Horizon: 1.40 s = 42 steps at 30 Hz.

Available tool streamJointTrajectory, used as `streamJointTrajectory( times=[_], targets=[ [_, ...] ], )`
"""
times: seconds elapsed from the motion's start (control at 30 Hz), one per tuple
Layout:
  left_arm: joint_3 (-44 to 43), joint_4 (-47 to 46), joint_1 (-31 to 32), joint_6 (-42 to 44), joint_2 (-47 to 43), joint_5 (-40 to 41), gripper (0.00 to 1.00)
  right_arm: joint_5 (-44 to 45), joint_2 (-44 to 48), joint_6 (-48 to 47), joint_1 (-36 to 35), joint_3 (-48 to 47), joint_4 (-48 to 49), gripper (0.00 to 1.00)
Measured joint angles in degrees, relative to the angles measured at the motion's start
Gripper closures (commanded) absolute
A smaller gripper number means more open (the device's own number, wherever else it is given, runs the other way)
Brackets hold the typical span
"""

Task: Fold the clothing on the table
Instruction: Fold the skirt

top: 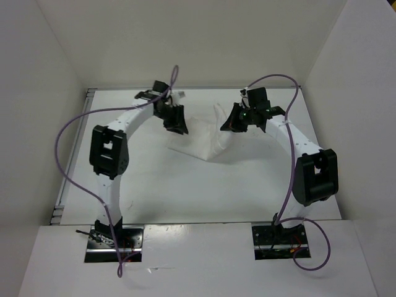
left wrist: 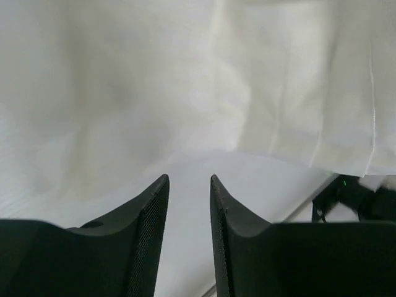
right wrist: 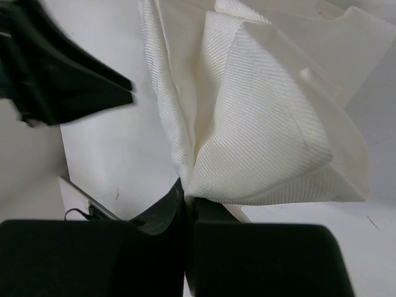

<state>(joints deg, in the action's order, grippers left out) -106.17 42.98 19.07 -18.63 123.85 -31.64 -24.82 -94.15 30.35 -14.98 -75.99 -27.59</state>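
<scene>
The clothing point(right wrist: 260, 136) was pinched by the right fingers point(right wrist: 161, 224) at bottom centre, probably for folding; the left fingers point(left wrist: 139, 230) were parted, empty.

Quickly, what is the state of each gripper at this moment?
Left gripper: open, holding nothing.
Right gripper: closed on the clothing.

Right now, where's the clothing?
Top view: the clothing lies on the table between the left end effector and the right end effector, which pinches it.
</scene>
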Motion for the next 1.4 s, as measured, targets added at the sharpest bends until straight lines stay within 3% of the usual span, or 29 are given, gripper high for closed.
streamJointTrajectory(
  times=[0.13, 0.27, 0.47, 0.7, 0.97, 1.13, 1.23, 1.33, 1.4],
  targets=[
    [3.5, -2.0, -8.9, 0.0, -6.8, 5.8, 0.6, 1.0, -0.7, -0.1, 0.0, -3.0, -1.7, 1.0],
    [5.2, -4.1, -13.2, -1.1, -4.6, 11.4, 0.61, 1.8, -2.8, -0.2, 0.0, -7.6, -2.5, 1.0],
    [7.0, -5.0, -12.2, -2.5, 3.8, 12.6, 0.61, 3.0, -7.6, -0.5, -0.4, -13.5, -4.5, 1.0],
    [8.5, -9.0, -10.1, -4.0, 3.8, 9.1, 0.62, 5.4, -15.7, -0.6, -3.0, -20.0, -6.5, 0.99],
    [12.2, -12.3, -9.1, -4.7, 2.4, 5.5, 0.62, 8.0, -28.4, 0.0, -9.1, -34.3, -9.7, 0.97],
    [14.3, -13.1, -9.1, -5.4, 1.3, 5.0, 0.62, 8.2, -36.9, 0.5, -12.5, -46.0, -12.5, 0.87],
    [15.0, -13.2, -9.5, -5.4, 0.9, 4.7, 0.62, 7.6, -41.9, 1.1, -14.7, -53.5, -15.1, 0.74],
    [15.6, -13.2, -10.1, -5.5, 0.6, 4.3, 0.62, 6.3, -47.1, 1.2, -16.9, -62.4, -18.7, 0.54],
    [15.8, -13.1, -10.7, -5.4, 0.5, 4.2, 0.62, 4.7, -51.2, 0.5, -18.6, -70.6, -22.6, 0.47]
  ],
)
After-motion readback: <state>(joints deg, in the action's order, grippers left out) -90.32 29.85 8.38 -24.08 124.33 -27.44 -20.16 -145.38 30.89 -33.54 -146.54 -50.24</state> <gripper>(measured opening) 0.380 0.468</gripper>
